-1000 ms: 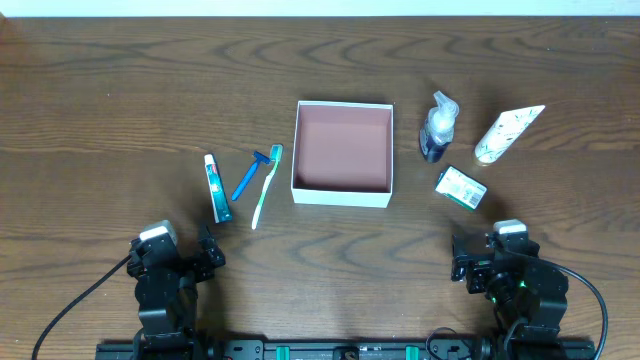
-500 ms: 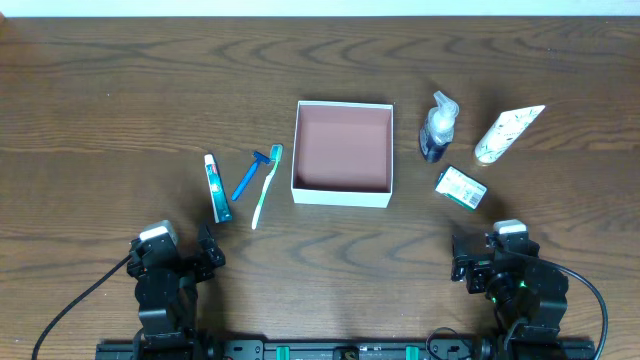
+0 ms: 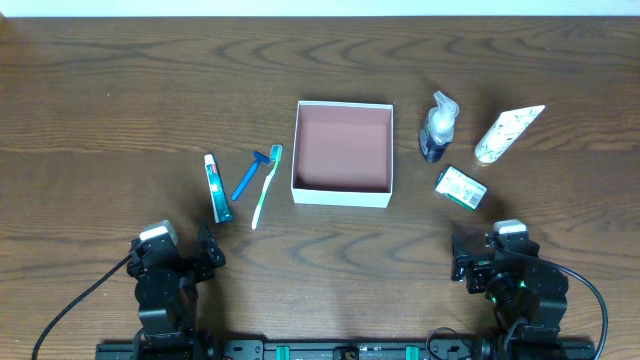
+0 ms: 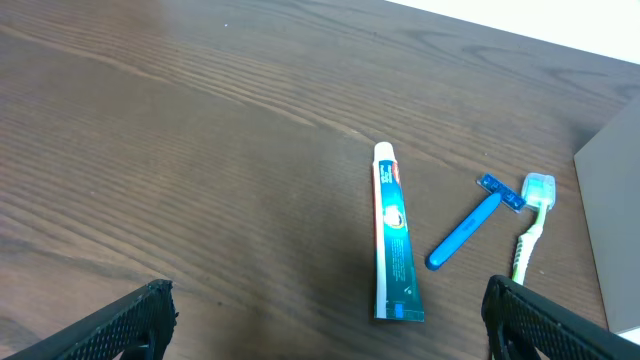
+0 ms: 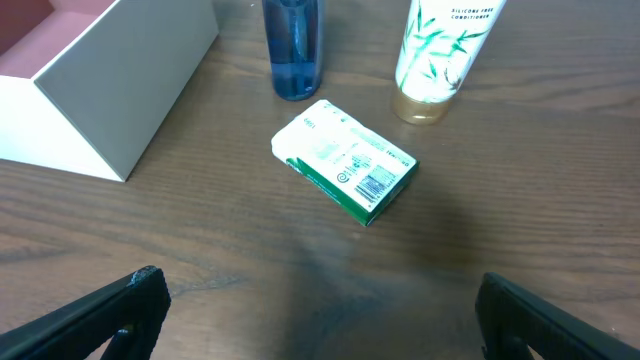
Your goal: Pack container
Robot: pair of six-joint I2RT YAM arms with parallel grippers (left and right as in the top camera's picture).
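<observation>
Left gripper (image 4: 330,310): wide open, dark fingertips at the two lower corners of the wrist view, nothing held between them. Low at the near left edge, well apart from every item. Ahead of it, a toothpaste tube (image 4: 392,235) flat on the wood, cap end pointing away. To the tube's right, a blue razor (image 4: 465,228), then a green-and-white toothbrush (image 4: 528,225), the two heads close together, perhaps touching, though too small to settle. Just beyond the toothbrush, the white side wall of the container (image 3: 340,196).

Right gripper (image 5: 320,300): likewise spread wide and holding nothing, low at the near right edge. Ahead of it, a green-and-white packet (image 5: 345,160) lying flat and askew, apart from its neighbours. Behind the packet, a blue bottle (image 5: 294,50) upright. Beside that, a white tube with a leaf print (image 5: 440,55), cap end down on the wood.

Container in the middle of the table, between the two groups of toiletries, open side up, dusty-pink floor showing from wall to wall. Nearer the bottle and packet on one side, the toothbrush on the other, touching none of them.
</observation>
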